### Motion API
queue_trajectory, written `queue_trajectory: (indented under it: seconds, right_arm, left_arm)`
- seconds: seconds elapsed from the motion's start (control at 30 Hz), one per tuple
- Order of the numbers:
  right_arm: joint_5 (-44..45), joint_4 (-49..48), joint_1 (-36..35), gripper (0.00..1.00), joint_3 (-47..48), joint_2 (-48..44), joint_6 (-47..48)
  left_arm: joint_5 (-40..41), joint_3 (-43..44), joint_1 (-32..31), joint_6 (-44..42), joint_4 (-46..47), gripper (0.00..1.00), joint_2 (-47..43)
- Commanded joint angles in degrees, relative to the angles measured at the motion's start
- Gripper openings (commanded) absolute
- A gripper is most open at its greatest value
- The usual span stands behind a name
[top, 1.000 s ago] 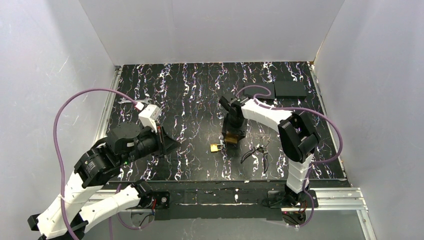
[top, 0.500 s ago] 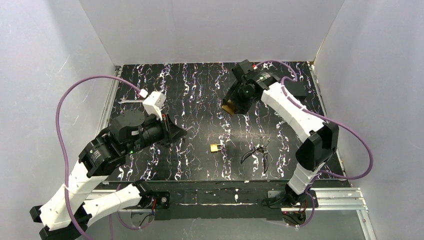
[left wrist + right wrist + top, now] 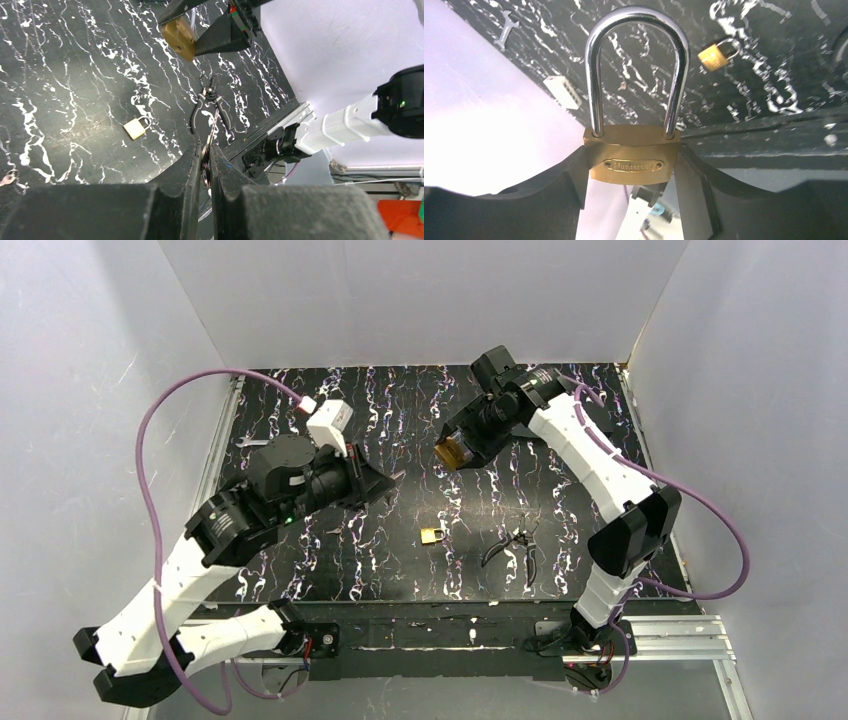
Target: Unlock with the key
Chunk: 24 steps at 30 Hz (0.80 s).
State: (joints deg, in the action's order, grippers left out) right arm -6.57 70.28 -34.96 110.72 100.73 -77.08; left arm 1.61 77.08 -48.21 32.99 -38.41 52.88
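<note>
My left gripper [image 3: 392, 479] [image 3: 206, 150] hangs over the middle-left of the mat, shut on the key [image 3: 214, 126]. The key's thin blade sticks out past the fingertips, and its ring is pinched between the fingers. My right gripper [image 3: 457, 451] [image 3: 631, 167] is raised over the back middle and shut on the body of a large brass padlock [image 3: 452, 453] [image 3: 633, 159]. The padlock's steel shackle [image 3: 636, 65] is closed and points away from the wrist. This padlock also shows in the left wrist view [image 3: 179, 37], some way beyond the key's tip.
A small brass padlock [image 3: 432, 535] [image 3: 136, 127] [image 3: 715, 54] lies on the black marbled mat [image 3: 330, 420]. Black-handled pliers [image 3: 512, 543] [image 3: 210, 102] lie to its right. A silver wrench [image 3: 255, 442] [image 3: 506, 29] lies at the far left. White walls enclose the mat.
My right arm lifted the large padlock from beside the small padlock and carried it to the back middle. My left arm rose and moved right and inward with the key.
</note>
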Motion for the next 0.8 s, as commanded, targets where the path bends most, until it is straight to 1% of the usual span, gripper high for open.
queue_trajectory:
  seconds: [0.0, 0.17, 0.33, 0.43, 0.77]
  right_arm:
    - [-7.6, -4.2, 0.0, 0.01, -2.3, -4.0, -9.0]
    - [-8.9, -8.8, 0.0, 0.01, -6.4, -7.6, -14.5]
    - [-9.9, -8.5, 0.4, 0.01, -6.9, -7.7, -14.1]
    - [-9.7, -9.6, 0.8, 0.01, -8.0, -8.6, -14.1]
    - [-8.9, -10.0, 2.1, 0.01, -7.5, -9.2, -12.3]
  left_arm:
    - [0.0, 0.6, 0.0, 2.7, 6.6, 0.00, 2.7]
    - [0.0, 1.0, -0.1, 4.6, 7.9, 0.00, 6.5]
    - [1.0, 0.2, -0.1, 4.9, 8.2, 0.00, 8.4]
    - [0.1, -0.3, 0.0, 4.7, 8.4, 0.00, 9.5]
    - [0.2, 2.6, -0.1, 4.1, 6.1, 0.00, 15.0]
